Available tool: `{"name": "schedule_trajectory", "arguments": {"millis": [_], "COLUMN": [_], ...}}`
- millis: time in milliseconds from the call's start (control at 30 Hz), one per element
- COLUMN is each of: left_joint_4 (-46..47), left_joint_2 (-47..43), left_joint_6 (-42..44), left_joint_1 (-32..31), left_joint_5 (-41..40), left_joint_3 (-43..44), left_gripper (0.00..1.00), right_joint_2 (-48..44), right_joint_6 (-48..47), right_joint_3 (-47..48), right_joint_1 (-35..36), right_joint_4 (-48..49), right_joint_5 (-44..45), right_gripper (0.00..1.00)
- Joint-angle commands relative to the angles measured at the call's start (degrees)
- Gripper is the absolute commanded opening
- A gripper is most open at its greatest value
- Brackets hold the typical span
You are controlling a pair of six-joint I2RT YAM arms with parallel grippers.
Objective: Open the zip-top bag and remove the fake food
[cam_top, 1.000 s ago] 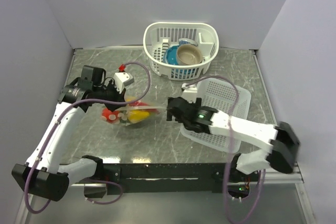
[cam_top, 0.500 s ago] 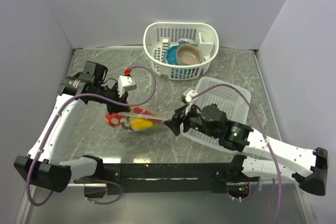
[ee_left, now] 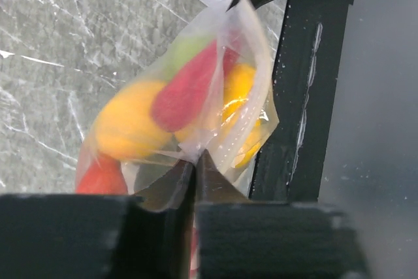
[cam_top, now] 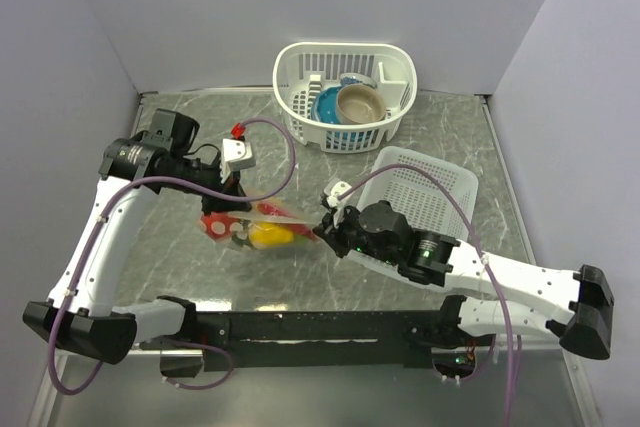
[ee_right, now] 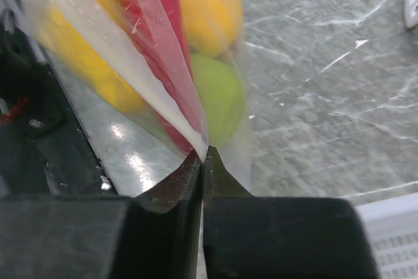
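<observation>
Over the table [cam_top: 300, 277], between the arms: the bag [cam_top: 255, 229], pulled taut, food [ee_left: 171, 99] inside. Within the last second, snapped from wide to shut on the bag's right edge: right gripper [ee_right: 202, 156]. Likely means both sides held, ready to pull apart. Pinching the opposite edge: left gripper [ee_left: 196, 163], fully closed.

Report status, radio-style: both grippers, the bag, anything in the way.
Left gripper shut on bag edge. Right gripper shut on opposite edge. Food inside. White basket beside right arm, not blocking.
</observation>
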Motion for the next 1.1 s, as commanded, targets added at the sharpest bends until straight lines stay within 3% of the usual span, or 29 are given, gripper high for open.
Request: {"name": "schedule_trajectory", "arguments": {"millis": [0,67,133,167,267,467,700,1067], "left_joint_4": [-0.64,1.63,4.10,5.41,12.36,19.22,12.20,14.12], "left_joint_2": [-2.24,-2.32,-3.20,-3.64,-6.10,-5.32,-5.30,-12.69], "left_joint_6": [0.18,-2.54,-5.86,-7.37,-11.51,-13.71,-6.16,-9.49], "left_joint_1": [-0.09,-0.09,-0.09,-0.09,-0.09,-0.35,-6.41,-9.67], "left_joint_5": [3.73,1.71,0.04,-2.14,-3.84,6.17,13.12,3.83], "left_joint_3": [-0.28,-0.99,-1.43,-1.52,-0.03,1.74,0.25,-12.84], "left_gripper": [0.24,0.58,0.74,0.99,0.99,0.99,0.99,0.99], "right_joint_2": [1.68,1.33,0.63,0.45,0.89,5.19,14.23,18.12], "right_joint_6": [-0.21,0.31,0.49,0.14,-0.65,-2.06,-3.20,-3.20], "right_joint_3": [1.85,2.11,2.81,3.25,6.32,13.88,23.45,26.72], "right_joint_1": [0.26,0.35,0.35,0.35,0.43,0.35,0.35,0.35], "right_joint_4": [1.66,1.92,1.83,1.14,-1.23,-4.14,-10.11,-12.32], "right_joint_5": [2.04,1.60,1.95,1.78,1.78,-3.58,-11.32,-12.82], "right_gripper": [0.00,0.00,0.00,0.00,0.00,0.00,0.00,0.00]}}
